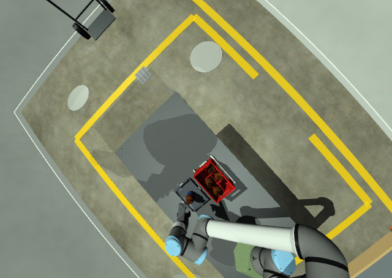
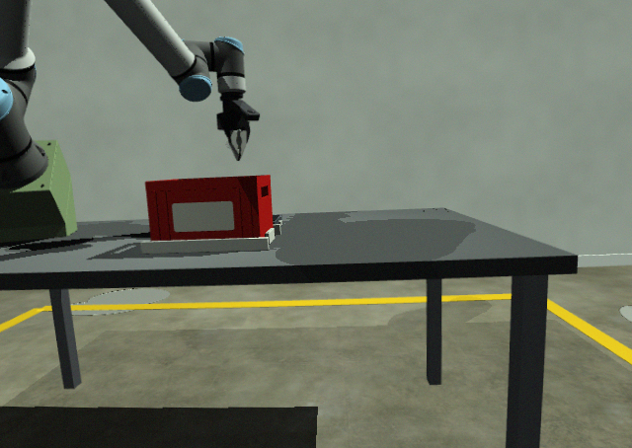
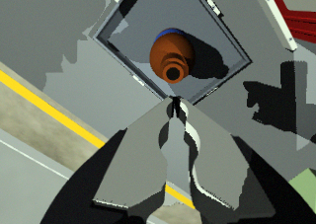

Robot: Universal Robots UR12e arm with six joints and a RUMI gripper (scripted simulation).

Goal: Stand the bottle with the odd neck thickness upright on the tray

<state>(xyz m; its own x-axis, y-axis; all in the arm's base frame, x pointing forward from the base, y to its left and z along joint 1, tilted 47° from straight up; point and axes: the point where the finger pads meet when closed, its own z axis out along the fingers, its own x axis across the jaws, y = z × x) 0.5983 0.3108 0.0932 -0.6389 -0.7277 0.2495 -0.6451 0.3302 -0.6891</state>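
Note:
A brown bottle (image 1: 189, 198) (image 3: 173, 51) with some blue low on its side stands upright on the grey tray (image 1: 202, 204) (image 3: 148, 17), touching nothing else. The red crate (image 1: 227, 190) (image 2: 194, 190) (image 3: 308, 37) stands beside the tray and holds several brown bottles; their necks are too small to compare. My gripper (image 2: 238, 159) (image 3: 174, 98) is shut with nothing between its fingertips. It hangs above crate height; in the wrist view its tips are just below the bottle's mouth and overlap the tray's near corner. The tray is mostly hidden behind the crate in the exterior view.
White rails lie along the crate's sides, and small light clips sit by the tray's edges. The green robot base (image 1: 245, 259) (image 2: 36, 203) stands at one end of the table (image 1: 177, 104) (image 2: 356, 269). The table's long edge runs close to the tray.

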